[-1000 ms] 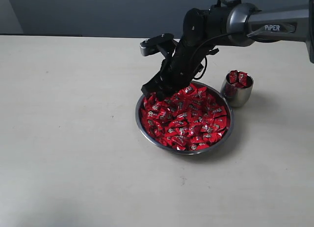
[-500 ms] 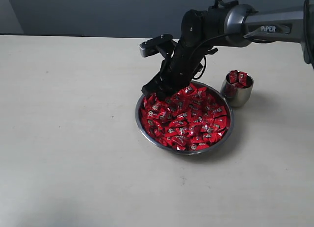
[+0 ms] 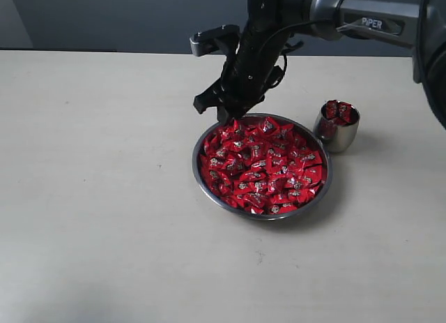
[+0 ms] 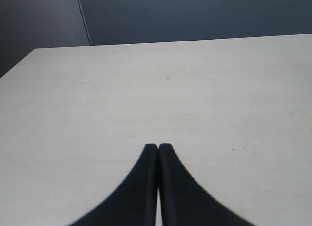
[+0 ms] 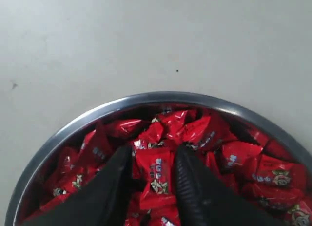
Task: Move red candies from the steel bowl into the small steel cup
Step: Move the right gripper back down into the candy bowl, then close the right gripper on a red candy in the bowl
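The steel bowl [image 3: 197, 171] sits mid-table, heaped with red candies [image 3: 265, 166]. Just right of it stands the small steel cup [image 3: 339, 134], and a few red candies [image 3: 337, 111] poke above its rim. My right gripper [image 3: 223, 114] hangs over the bowl's far-left rim. In the right wrist view the gripper [image 5: 155, 155] is part open and empty, with one red candy [image 5: 157, 176] in the pile showing between both fingers. My left gripper [image 4: 158, 147] is shut and empty over bare table, away from the bowl.
The pale tabletop [image 3: 97, 197] stretches wide to the left and in front of the bowl. A dark wall [image 3: 139, 16] runs behind the table's far edge. The right arm [image 3: 362, 19] reaches in from the upper right, above the cup.
My right gripper has lifted up and back out of the candy pile, carrying no candy. It now hangs over the bowl's far-left rim. The bowl and cup have stayed put.
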`<state>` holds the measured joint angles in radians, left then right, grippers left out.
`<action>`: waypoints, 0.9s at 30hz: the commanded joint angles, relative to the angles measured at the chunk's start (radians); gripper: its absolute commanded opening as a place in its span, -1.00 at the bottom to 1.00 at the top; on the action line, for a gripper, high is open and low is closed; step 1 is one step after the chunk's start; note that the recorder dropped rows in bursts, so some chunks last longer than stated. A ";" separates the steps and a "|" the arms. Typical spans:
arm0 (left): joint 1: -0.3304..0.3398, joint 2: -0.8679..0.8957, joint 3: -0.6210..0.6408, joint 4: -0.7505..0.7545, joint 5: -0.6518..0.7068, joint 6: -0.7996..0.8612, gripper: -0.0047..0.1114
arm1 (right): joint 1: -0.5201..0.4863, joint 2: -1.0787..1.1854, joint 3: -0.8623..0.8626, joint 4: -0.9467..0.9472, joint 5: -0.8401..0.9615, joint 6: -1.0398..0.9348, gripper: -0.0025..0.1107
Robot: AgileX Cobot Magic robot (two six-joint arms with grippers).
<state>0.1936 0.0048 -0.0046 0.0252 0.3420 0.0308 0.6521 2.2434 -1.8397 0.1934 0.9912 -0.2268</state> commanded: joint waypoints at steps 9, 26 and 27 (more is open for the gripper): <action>-0.007 -0.005 0.005 0.002 -0.008 -0.001 -0.91 | 0.024 0.043 -0.038 -0.103 0.060 0.063 -0.41; -0.007 -0.005 0.005 0.002 -0.008 -0.001 -0.91 | 0.026 0.106 -0.038 -0.093 0.094 0.063 -0.41; -0.007 -0.005 0.005 0.002 -0.008 -0.001 -0.91 | 0.026 0.106 -0.038 -0.095 0.094 0.063 -0.41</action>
<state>0.1936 0.0048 -0.0046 0.0252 0.3420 0.0308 0.6786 2.3524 -1.8708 0.1106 1.0860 -0.1645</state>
